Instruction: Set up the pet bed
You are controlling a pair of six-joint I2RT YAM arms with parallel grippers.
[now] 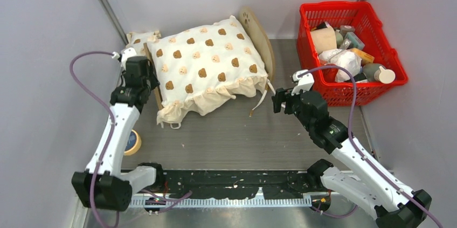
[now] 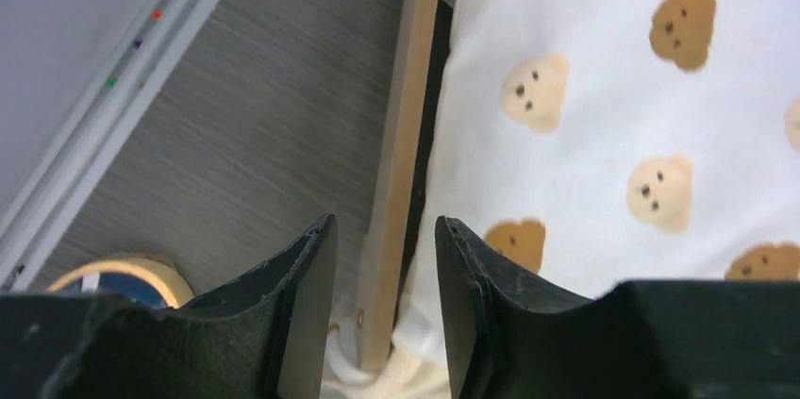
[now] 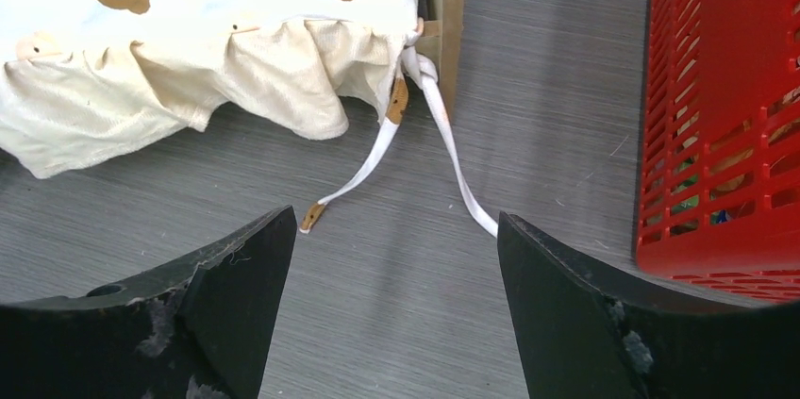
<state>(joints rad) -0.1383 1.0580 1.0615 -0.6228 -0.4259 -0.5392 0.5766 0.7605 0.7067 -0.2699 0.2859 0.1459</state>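
The pet bed stands at the back middle of the table, its arched headboard [image 1: 260,36] with the paw cutout at the right. The cream bear-print cushion [image 1: 205,66] covers it and hides the striped base. My left gripper [image 1: 144,76] is at the bed's left end. In the left wrist view it [image 2: 382,224] is open, with the light-wood end board [image 2: 401,135] between the jaws and a gap on each side. My right gripper [image 1: 277,101] is open and empty over the table [image 3: 396,215], short of the cushion's white ties [image 3: 443,149].
A small bear-print pillow [image 1: 141,38] lies behind the left gripper by the wall. A tape roll [image 1: 132,143] lies near the left arm. A red basket [image 1: 323,93] full of items stands at the right, close to the right gripper [image 3: 726,107].
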